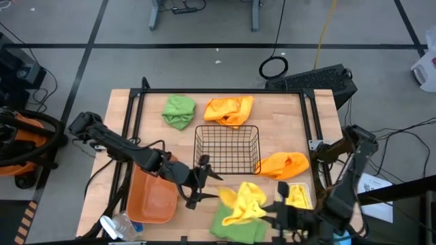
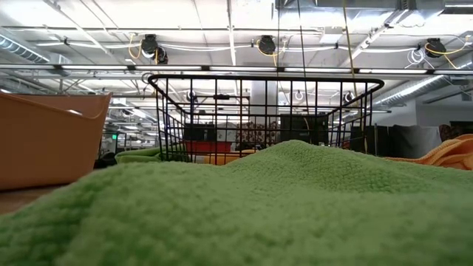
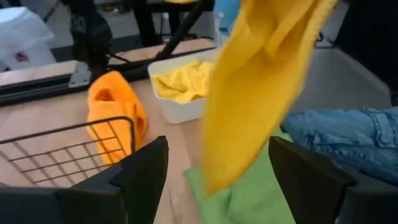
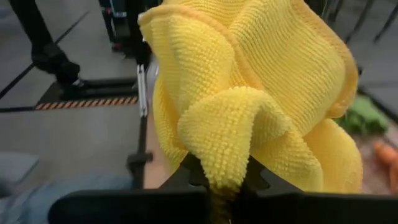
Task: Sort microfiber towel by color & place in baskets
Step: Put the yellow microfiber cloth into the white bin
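A green towel (image 2: 244, 207) fills the low view, perhaps hiding both arms.

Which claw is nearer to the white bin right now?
Right. The right claw, shut on a yellow towel, sits just beside the white bin. The open left claw is farther off, by the wire basket.

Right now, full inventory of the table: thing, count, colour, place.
Green towels: 2; one far-left, one at near edge.
Orange towels: 2; far centre, right of wire basket.
Yellow towels: 2; one in white bin, one held above the near green towel.
Wire basket: 1, black, centre.
Orange bin: 1, near-left.
White bin: 1, near-right.
Left gripper: open, beside orange bin.
Right gripper: shut on the held yellow towel.
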Robot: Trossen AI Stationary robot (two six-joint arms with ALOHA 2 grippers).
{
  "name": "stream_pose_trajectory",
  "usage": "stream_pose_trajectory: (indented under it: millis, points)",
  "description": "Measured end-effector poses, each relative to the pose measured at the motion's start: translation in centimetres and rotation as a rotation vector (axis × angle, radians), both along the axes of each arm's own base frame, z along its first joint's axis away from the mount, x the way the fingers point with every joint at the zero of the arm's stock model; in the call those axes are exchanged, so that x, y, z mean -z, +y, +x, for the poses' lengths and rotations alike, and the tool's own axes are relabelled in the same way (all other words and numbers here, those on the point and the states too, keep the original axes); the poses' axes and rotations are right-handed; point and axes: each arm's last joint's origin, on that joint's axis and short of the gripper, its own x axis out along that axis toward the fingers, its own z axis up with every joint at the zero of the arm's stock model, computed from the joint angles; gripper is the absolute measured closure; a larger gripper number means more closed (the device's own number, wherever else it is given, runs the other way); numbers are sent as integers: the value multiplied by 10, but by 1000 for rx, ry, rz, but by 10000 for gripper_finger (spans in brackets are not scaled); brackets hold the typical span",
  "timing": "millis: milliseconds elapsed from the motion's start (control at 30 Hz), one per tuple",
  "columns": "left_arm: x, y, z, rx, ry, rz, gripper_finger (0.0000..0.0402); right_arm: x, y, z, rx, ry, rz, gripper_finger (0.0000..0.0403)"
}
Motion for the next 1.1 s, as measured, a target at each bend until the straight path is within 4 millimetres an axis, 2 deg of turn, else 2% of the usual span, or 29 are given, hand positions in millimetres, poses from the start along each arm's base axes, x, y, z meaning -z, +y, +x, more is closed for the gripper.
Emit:
stream_pose_trajectory:
  millis: [200, 433, 567, 733, 1100]
  points:
    - [2, -6, -7, -29, 26, 41, 119, -19, -20, -24, 51, 275, 185, 393]
    - [2, -7, -7, -27, 25, 42, 119, -11, -39, -48, 235, 691, 348, 393]
    - [2, -7, -7, -27, 24, 41, 119, -5, -36, -53, 309, 791, 436, 393]
    - [2, -7, -7, -28, 24, 39, 119, 13, -35, -56, 401, 826, 435, 393]
    - [3, -7, -8, -28, 39, 46, 119, 74, -31, -62, 558, 947, 421, 385]
